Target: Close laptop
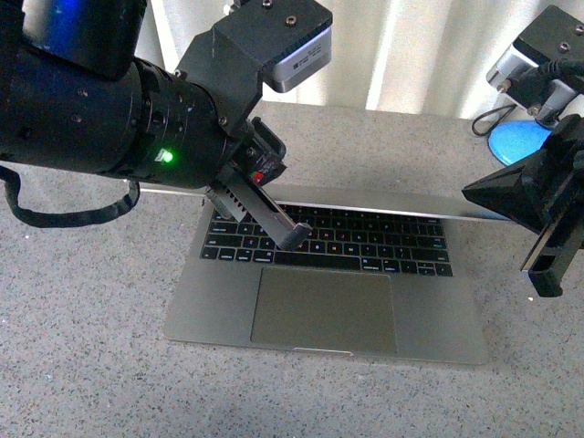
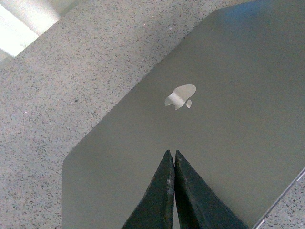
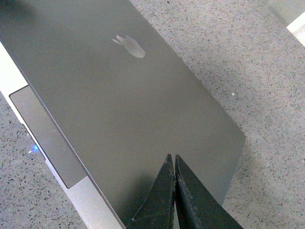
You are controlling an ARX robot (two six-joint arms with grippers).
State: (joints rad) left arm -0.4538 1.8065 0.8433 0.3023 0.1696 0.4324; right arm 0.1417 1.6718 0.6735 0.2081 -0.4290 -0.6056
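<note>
Left arm (image 1: pixel 82 109): a thick matt-black cylinder with a green light (image 1: pixel 166 157), a looping black cable (image 1: pixel 55 217) and a screwed, grey-faced camera box (image 1: pixel 297 50). Left hand (image 2: pixel 171 157): tapering black wedge fingers (image 2: pixel 159 198).

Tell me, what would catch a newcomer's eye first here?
The grey laptop lies partly open in the middle of the speckled table, its lid seen almost edge-on behind the black keys. A bulky black left arm with a green light reaches over those keys, the left gripper shut; the right gripper, also shut, hangs by the laptop's right side.
</note>
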